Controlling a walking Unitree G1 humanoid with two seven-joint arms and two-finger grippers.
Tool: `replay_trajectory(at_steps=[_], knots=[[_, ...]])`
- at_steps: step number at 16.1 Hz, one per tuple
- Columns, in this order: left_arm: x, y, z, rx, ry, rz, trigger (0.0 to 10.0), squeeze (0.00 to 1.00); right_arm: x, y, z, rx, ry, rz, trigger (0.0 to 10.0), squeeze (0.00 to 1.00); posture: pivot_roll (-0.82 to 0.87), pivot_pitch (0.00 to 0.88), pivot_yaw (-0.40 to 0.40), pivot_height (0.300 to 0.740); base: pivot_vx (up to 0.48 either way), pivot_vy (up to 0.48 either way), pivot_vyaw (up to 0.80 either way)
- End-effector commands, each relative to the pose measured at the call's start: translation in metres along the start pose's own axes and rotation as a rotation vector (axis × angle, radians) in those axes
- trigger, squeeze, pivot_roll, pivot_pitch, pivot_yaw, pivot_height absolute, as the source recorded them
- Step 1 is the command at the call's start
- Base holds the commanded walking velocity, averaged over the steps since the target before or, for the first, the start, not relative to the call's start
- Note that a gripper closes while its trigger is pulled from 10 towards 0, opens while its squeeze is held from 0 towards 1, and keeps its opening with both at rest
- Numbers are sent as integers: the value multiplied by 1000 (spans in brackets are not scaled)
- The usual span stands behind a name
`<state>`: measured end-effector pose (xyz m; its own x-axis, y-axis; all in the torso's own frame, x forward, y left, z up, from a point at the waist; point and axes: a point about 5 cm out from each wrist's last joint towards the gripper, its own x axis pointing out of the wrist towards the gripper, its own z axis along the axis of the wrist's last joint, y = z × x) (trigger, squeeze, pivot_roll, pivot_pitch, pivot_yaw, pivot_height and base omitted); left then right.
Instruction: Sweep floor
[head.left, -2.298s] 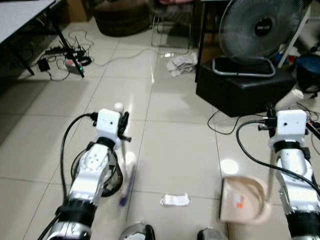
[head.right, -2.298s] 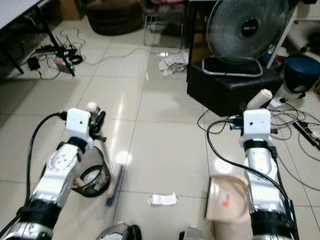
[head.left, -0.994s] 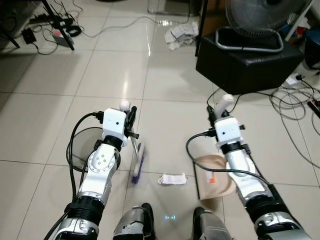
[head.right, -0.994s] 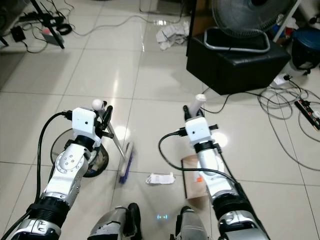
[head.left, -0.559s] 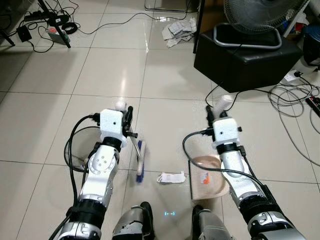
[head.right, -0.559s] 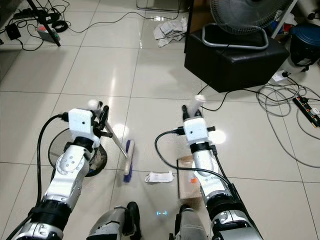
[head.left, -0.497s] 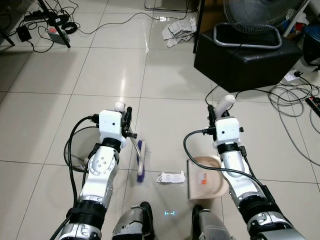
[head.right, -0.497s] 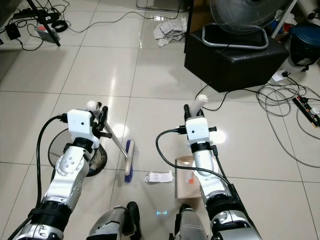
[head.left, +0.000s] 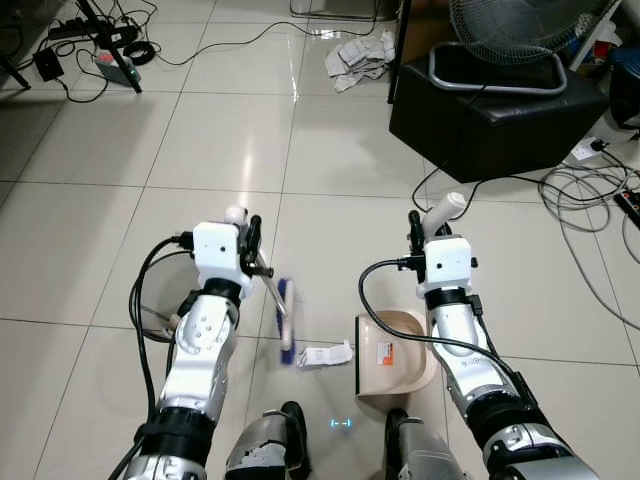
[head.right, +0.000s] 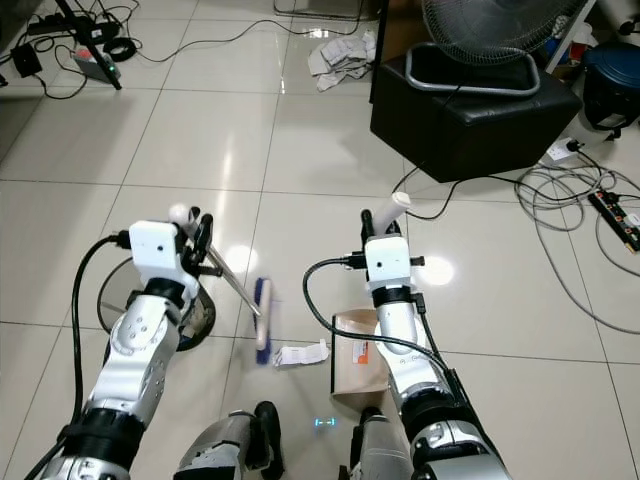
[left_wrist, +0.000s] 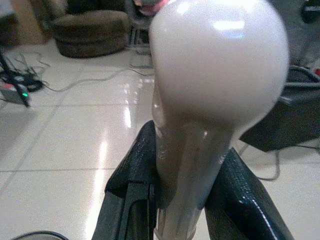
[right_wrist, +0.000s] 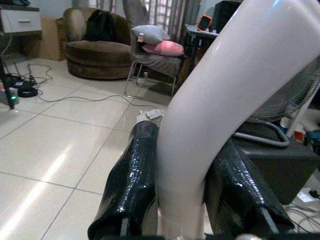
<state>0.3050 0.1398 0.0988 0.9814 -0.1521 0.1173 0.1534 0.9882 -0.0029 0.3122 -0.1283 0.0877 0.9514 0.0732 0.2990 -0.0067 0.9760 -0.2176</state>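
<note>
A black box (head.left: 495, 125) bearing a large floor fan (head.left: 525, 30) is seen well beyond the dustpan (head.left: 392, 350), and loose cables (head.left: 590, 215) are strewn over the floor to the right of that box. A heap of crumpled paper (head.left: 358, 58) is found on the far side of the dustpan, just left of the box, while a power strip with more cables (head.left: 110, 60) is seen far off to the dustpan's left. A dark round object (head.right: 190, 312) is partly hidden under the left forearm. The floor (head.left: 330, 170) is laid with glossy pale tiles, in which ceiling light is reflected; a brown armchair (right_wrist: 102, 52) and a chair with cushions (right_wrist: 152, 50) are seen against the far wall. A crumpled white scrap (head.left: 325, 354) is left on the floor just left of the dustpan's open edge, with the blue-bristled brush head (head.left: 287, 322) touching or nearly touching its other side. Both arms are stretched forward and down. The left gripper (left_wrist: 180, 185) is held to the dustpan's left, its jaws clamped on the broom handle (left_wrist: 200, 100), which slants down to the brush head. The right gripper (right_wrist: 182, 185) is held above the dustpan, its jaws clamped on the dustpan handle (right_wrist: 220, 95), which stands upright.
</note>
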Motion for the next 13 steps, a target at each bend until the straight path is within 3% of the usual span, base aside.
replay_trajectory(at_steps=[1,4,9,13], knots=[[-9,-8,-18,-65,96,-45,10000,0,-2,3,-4,21,27,-5,10000,0,122,276,86,740,0,0,0],[-10,-12,-18,-83,110,-83,10000,0,3,-4,-3,24,34,-57,10000,0,123,276,89,740,0,0,0],[6,-16,1,-223,21,-12,10000,0,4,-6,-4,31,35,-66,10000,0,110,262,83,740,0,0,0],[14,-31,14,-227,-9,-155,10000,0,9,-12,-2,32,32,-84,10000,0,104,249,88,740,0,0,0]])
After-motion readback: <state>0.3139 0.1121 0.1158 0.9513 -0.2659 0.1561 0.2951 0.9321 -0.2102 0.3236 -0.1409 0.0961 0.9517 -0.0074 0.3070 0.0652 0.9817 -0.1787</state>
